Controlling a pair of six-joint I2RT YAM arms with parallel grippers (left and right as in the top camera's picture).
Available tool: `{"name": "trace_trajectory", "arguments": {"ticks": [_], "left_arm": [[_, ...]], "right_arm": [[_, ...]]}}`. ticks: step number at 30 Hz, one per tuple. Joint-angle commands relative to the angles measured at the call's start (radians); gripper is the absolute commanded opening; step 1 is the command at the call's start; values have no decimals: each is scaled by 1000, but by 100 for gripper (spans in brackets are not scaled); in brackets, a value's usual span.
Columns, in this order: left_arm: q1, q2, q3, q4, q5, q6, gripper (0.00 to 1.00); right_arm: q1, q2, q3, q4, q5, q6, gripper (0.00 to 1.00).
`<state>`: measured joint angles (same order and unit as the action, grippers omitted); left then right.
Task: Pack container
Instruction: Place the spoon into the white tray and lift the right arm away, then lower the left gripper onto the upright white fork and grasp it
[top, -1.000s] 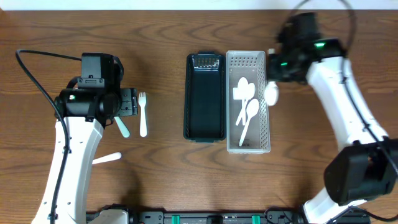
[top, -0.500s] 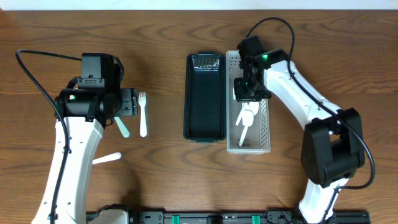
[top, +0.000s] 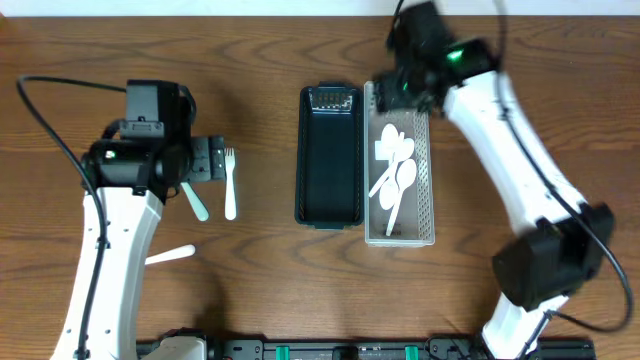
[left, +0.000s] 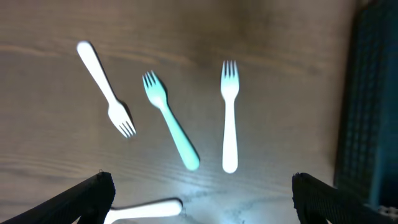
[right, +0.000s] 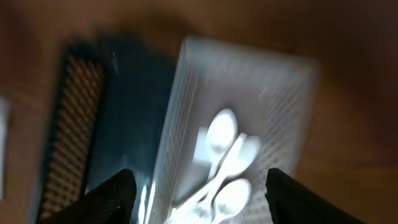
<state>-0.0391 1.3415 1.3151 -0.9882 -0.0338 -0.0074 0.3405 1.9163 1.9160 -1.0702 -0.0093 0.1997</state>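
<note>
A dark container (top: 328, 150) and a white basket (top: 424, 200) stand side by side mid-table. White spoons (top: 393, 170) lie in the basket. My right gripper (top: 400, 90) hovers open over the basket's far end with nothing between its fingers; in the right wrist view the spoons (right: 229, 163) lie below the right gripper (right: 202, 199). My left gripper (top: 215, 162) stands open above loose forks: a white fork (top: 230, 185) and a teal fork (top: 194, 202). The left wrist view shows the teal fork (left: 169, 121) between two white forks (left: 229, 118), ahead of the left gripper (left: 202, 205).
Another white fork (top: 170, 255) lies nearer the front left. A white handle (left: 146, 210) lies between my left fingers on the wood. The dark container's edge (left: 373, 106) is at the right of the left wrist view.
My right gripper swung in over the white basket, opened, let its spoon go and pulled back to the far end. My left gripper opened wider.
</note>
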Motion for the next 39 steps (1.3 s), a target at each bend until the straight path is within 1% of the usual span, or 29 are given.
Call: {"name": "trace_trajectory", "arguments": {"ticks": [1,2,3,4,6,7,13,15,17,22,27,32,37,39], "left_arm": [[5,19,105,2,-11,-6,90],[5,29,127,2,-11,-6,89],[5,45,151,5,-12,-6,88],[5,60,168,9,-11,-6,87],[5,103,191,29,-11,-6,80],[5,124,194,44,-11,-7,80],[5,304,195,124,-11,-6,82],[5,368,194,135,-11,-6,89],[5,430,194,137,-11,-7,89],[5,567,194,133,48,-21,91],[5,675,194,131,53,-32,91],[5,747,194,122,53,-32,92],[5,779,194,111,53,-32,92],[5,780,192,109,53,-32,88]], "right_arm": [[-68,-80,148,-36,90,-40,76],[-94,-86,190,-51,93,-40,82],[-119,-89,222,-63,92,-40,85],[-151,-94,256,-76,92,-40,85],[-216,-100,310,-104,91,-37,84],[-244,-103,328,-117,90,-36,83],[-413,-106,362,-187,87,-36,83],[-453,-104,362,-208,87,-37,83],[-486,-104,361,-223,88,-37,83],[-519,-104,362,-233,88,-41,83],[-519,-104,361,-233,88,-41,83],[-519,-104,362,-239,88,-41,82],[-519,-104,362,-253,88,-40,82],[-519,-104,362,-256,88,-40,81]]}}
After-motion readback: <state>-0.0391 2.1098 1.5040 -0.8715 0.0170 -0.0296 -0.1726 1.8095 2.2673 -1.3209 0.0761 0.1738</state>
